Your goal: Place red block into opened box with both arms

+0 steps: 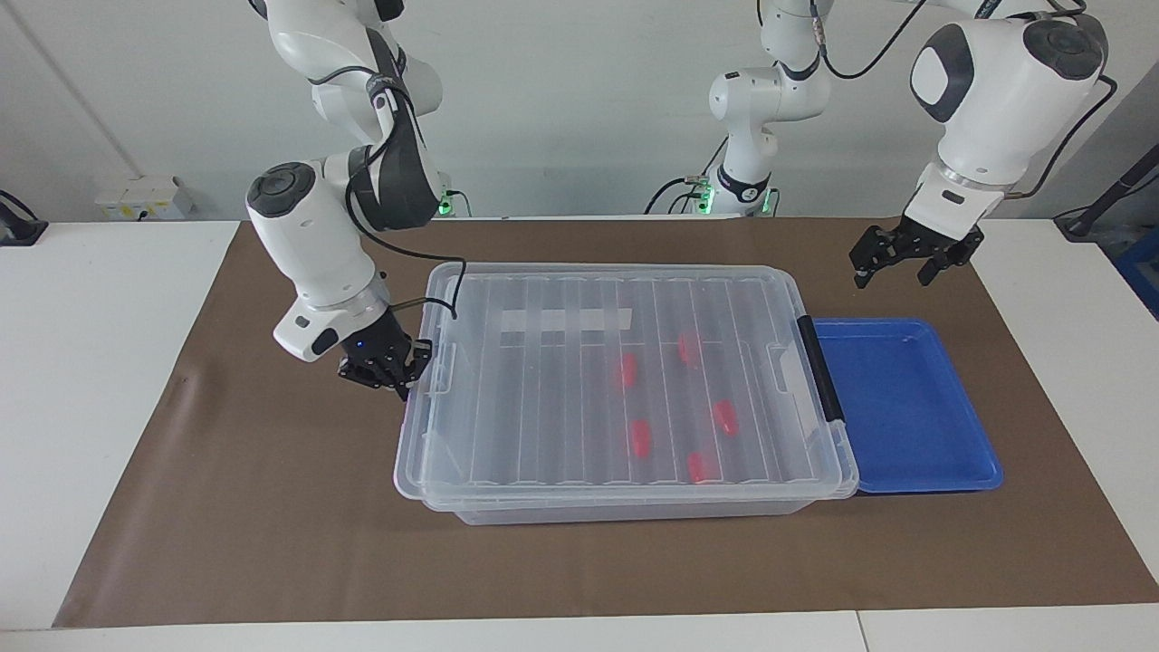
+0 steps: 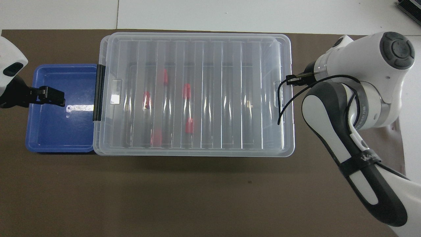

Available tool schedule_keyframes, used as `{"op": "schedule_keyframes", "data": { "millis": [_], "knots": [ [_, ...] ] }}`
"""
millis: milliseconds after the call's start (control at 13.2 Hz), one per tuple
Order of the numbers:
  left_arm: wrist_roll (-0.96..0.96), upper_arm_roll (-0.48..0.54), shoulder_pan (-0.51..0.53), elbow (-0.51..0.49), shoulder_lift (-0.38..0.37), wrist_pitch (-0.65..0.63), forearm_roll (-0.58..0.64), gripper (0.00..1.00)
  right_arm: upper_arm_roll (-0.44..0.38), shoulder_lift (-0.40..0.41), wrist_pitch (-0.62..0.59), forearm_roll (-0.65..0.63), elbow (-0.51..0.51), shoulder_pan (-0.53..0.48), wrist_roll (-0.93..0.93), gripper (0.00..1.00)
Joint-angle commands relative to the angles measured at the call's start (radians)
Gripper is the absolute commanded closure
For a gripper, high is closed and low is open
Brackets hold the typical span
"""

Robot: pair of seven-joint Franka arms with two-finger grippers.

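The clear box (image 1: 634, 510) (image 2: 286, 98) lies in the middle of the mat with its ribbed lid (image 1: 543, 389) (image 2: 227, 65) resting on top. Several red blocks (image 1: 640, 437) (image 2: 186, 91) show through the lid, inside the box toward the left arm's end. My right gripper (image 1: 398, 376) is shut and low, pressed against the lid's end rim at the right arm's end; in the overhead view its fingers show past the wrist. My left gripper (image 1: 892, 270) (image 2: 54, 97) hangs open and holds nothing, over the blue tray's edge.
A shallow blue tray (image 1: 905, 407) (image 2: 56, 128) sits against the box's black end handle (image 1: 819, 367) (image 2: 99, 92) at the left arm's end. A brown mat (image 1: 272, 507) covers the table. A black cable loops from the right wrist over the lid's end rim.
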Motion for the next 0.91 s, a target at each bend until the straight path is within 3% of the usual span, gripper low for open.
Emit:
{"op": "schedule_keyframes", "data": {
  "millis": [0,380,456,532,835],
  "knots": [
    [0.019,-0.004,0.012,-0.04,-0.03,0.034,-0.016,0.0,0.004,-0.016,-0.008,0.041,-0.031,0.0,-0.001,1.0],
    [0.017,-0.004,0.012,-0.07,-0.039,0.058,-0.016,0.0,0.003,-0.016,-0.033,0.04,-0.02,-0.01,-0.001,1.0],
    [0.017,-0.005,0.012,-0.07,-0.039,0.058,-0.016,0.0,-0.002,-0.018,-0.037,0.034,-0.018,-0.014,-0.002,0.39],
    [0.017,-0.005,0.012,-0.07,-0.039,0.058,-0.016,0.0,-0.005,-0.033,-0.041,0.019,-0.018,-0.015,0.001,0.0],
    [0.017,-0.004,0.012,-0.076,-0.041,0.065,-0.016,0.0,-0.028,-0.08,-0.095,-0.119,-0.008,-0.041,0.005,0.0]
  ]
}}
